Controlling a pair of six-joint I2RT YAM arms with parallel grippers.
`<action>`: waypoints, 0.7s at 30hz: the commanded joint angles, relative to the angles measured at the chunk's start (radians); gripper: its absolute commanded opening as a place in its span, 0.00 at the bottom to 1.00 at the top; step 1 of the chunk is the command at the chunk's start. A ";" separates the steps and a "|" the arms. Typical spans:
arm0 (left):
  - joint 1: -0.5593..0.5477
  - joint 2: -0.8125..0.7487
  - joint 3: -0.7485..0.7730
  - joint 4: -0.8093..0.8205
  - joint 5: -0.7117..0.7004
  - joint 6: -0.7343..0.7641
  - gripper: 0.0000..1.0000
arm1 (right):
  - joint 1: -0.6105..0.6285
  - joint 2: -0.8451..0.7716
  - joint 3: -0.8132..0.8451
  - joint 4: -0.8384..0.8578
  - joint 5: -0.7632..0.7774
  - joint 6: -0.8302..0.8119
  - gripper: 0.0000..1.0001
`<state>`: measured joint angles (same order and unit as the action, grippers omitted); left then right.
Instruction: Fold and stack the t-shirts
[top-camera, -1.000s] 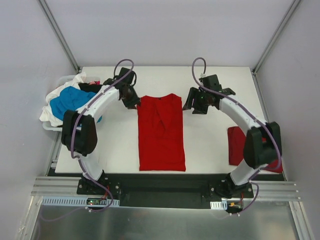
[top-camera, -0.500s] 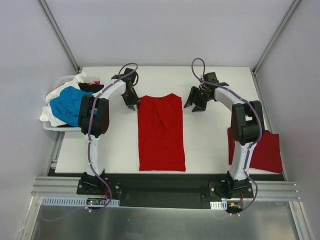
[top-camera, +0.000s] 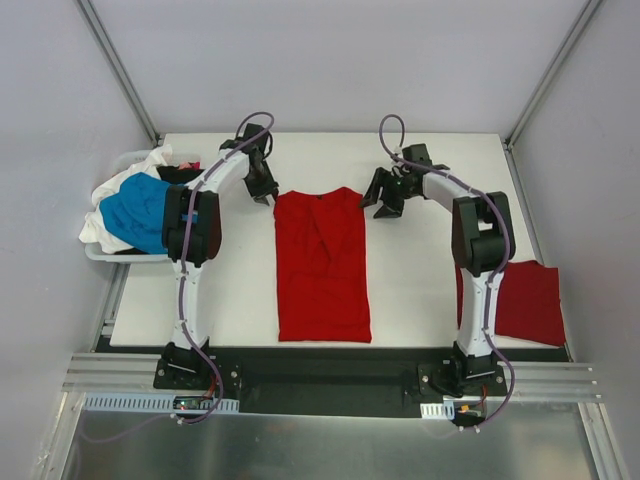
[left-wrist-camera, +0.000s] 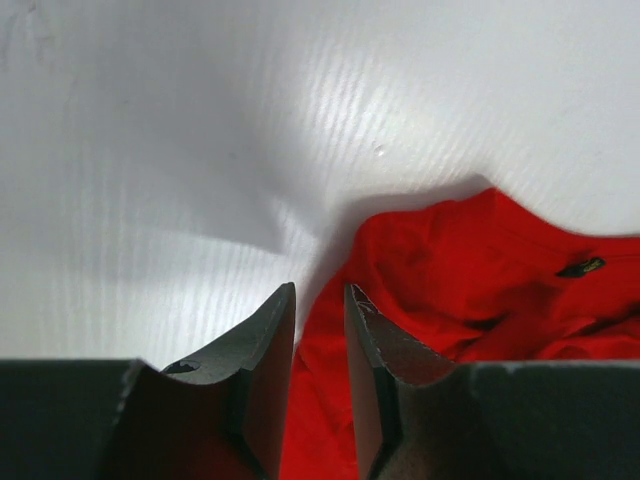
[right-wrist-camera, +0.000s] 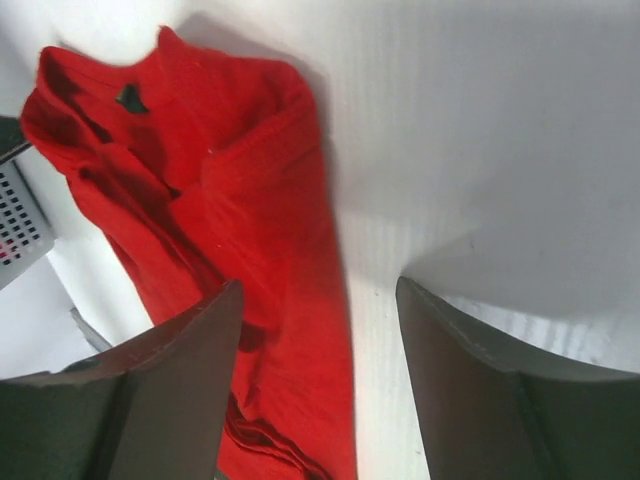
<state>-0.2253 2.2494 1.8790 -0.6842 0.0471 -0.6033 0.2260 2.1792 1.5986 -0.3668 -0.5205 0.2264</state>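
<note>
A red t-shirt (top-camera: 322, 265), folded into a long strip, lies in the middle of the table with its collar at the far end. My left gripper (top-camera: 263, 190) hovers at its far left corner. In the left wrist view the gripper (left-wrist-camera: 319, 290) has a narrow gap, and the red cloth (left-wrist-camera: 480, 270) lies below and beyond it, not pinched. My right gripper (top-camera: 385, 203) is at the far right corner. It (right-wrist-camera: 318, 285) stands wide open over the shirt's right edge (right-wrist-camera: 230, 170). A folded red t-shirt (top-camera: 525, 300) lies at the right.
A white basket (top-camera: 97, 252) at the table's left edge holds a heap of blue (top-camera: 140, 210), white and black shirts. Both arms arch over the table on either side of the strip. Grey walls close in the table at the back and sides.
Both arms have swung their elbows inward and upright, which uncovered the folded red shirt at the right. Both grippers have shifted slightly toward the far corners of the strip.
</note>
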 joint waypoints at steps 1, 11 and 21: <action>0.004 0.055 0.103 0.011 0.100 0.040 0.27 | -0.002 0.042 0.047 0.034 -0.056 0.019 0.68; 0.024 0.191 0.262 0.017 0.290 0.033 0.27 | -0.001 0.090 0.106 0.022 -0.061 0.031 0.70; 0.080 0.193 0.278 0.034 0.370 0.000 0.28 | 0.016 0.157 0.184 0.040 -0.064 0.053 0.70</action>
<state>-0.1596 2.4367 2.1094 -0.6605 0.3523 -0.5861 0.2272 2.2749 1.7233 -0.3382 -0.5953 0.2687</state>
